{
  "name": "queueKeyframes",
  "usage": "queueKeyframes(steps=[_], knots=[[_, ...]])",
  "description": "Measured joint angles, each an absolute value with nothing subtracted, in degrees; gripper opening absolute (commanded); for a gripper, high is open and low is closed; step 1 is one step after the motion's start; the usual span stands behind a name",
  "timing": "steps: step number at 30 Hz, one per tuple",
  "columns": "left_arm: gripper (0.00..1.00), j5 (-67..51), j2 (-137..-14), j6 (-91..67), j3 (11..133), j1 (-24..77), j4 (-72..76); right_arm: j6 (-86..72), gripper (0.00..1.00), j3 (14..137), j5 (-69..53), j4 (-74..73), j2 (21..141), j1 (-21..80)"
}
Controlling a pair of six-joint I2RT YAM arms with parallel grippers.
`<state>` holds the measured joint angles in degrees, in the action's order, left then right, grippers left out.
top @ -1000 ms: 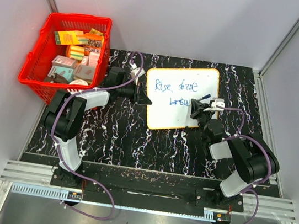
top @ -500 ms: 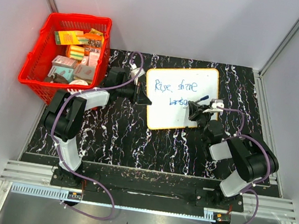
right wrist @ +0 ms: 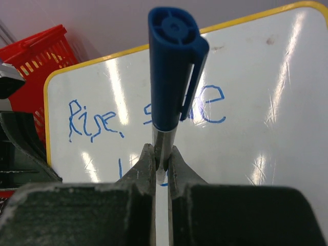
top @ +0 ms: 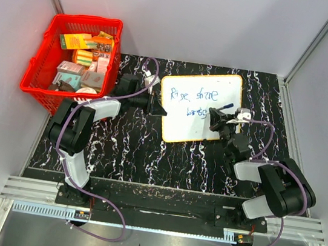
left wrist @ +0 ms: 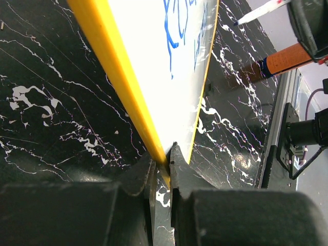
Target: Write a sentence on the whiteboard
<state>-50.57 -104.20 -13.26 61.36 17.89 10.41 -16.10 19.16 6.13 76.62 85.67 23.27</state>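
Top external view: I see both sides gripping.
Left gripper [top: 160, 108] pinches the left edge of the flat white yellow-rimmed whiteboard [top: 195, 128] at centre frame, blue handwritten sentence [top: 196, 95] on it; right gripper [top: 216, 120] clamps a blue-capped marker [top: 228, 106].

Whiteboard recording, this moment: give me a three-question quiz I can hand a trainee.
1. True or false: the left jaws are clamped on the yellow-rimmed edge of the whiteboard.
2. What do the right jaws hold? A) a blue-capped marker B) an eraser C) nothing
3. Fill in: the first word of the sentence in blue reads ____.

Key: 1 true. 2 A. 3 Rise.
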Motion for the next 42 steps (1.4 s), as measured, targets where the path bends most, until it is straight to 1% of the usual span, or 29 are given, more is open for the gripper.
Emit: queueKeyframes(steps=[8, 16, 42], knots=[[0.00, -50.5, -104.2, -12.9, 61.4, 17.9, 10.4, -13.3, 0.00, 22.5, 6.5, 76.2, 84.0, 23.0], [0.00, -50.5, -104.2, -12.9, 61.4, 18.0, 10.3, -11.1, 0.00, 25.6, 7.0, 76.1, 84.4, 20.3], [0.00, -50.5, -104.2, -12.5, 61.4, 18.2, 9.6, -9.7, 0.00, 27.0, 9.4, 76.1, 93.0, 20.1]])
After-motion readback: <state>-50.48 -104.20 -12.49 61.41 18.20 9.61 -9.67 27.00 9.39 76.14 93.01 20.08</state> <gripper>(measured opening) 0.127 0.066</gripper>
